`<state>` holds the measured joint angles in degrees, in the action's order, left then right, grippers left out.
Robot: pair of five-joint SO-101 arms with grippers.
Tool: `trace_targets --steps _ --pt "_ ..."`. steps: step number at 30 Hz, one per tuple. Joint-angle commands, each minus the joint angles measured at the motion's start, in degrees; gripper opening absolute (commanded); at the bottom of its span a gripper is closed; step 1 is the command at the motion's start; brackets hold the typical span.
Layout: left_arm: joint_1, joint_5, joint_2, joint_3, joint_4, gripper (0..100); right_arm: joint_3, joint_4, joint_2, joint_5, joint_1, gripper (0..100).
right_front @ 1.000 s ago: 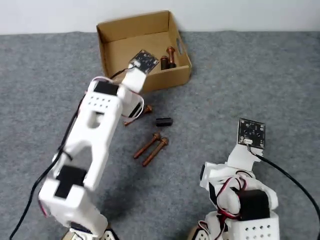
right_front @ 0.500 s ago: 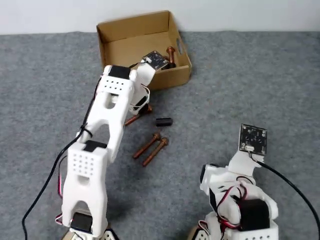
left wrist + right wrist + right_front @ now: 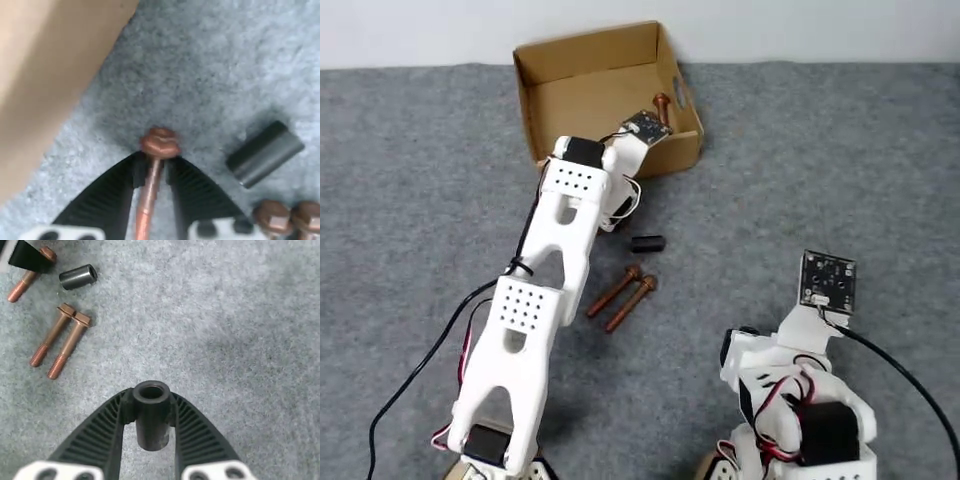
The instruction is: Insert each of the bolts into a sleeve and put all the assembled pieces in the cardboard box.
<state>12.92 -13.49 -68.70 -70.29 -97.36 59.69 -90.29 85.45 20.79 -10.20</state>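
Over fuzzy felt (image 3: 250,315), left hand (image 3: 155,162) pinches coppery hex bolt (image 3: 159,142); right hand (image 3: 151,402) grips black sleeve (image 3: 151,432).

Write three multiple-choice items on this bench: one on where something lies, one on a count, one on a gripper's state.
1. The loose sleeve lies:
A. on the mat, between the cardboard box and the pair of bolts
B. inside the box
C. on top of a bolt

2. How many bolts lie free, side by side, on the mat?
A. one
B. two
C. four

3. The right gripper is:
A. open and empty
B. shut on a bolt
C. shut on a black sleeve

Answers: 1 A, as the high view shows it on the mat in front of the box. 2 B, as two lie together there. 3 C, as its wrist view shows the fingers pressed on the sleeve's sides.
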Motion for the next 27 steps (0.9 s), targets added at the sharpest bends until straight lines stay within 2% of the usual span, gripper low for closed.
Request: trace_targets --steps 1,10,17,20,27 --pt "0.7 1.23 -0.09 -4.44 -3.25 1 -0.44 1.45 -0.04 0.44 0.48 0.8" --pt "0.53 11.08 10.11 -4.35 -3.25 0 -0.44 1.45 0.31 0.44 0.48 0.8" --pt "0.7 14.15 24.79 -1.89 -3.34 0 -0.44 1.45 0.48 0.44 0.48 0.8" --pt "0.97 14.15 33.32 5.76 -3.34 0 -0.44 1.45 0.48 0.44 0.4 0.8" --pt "3.43 14.68 58.64 33.71 -2.99 0 -0.53 1.45 0.48 0.0 0.31 0.8"
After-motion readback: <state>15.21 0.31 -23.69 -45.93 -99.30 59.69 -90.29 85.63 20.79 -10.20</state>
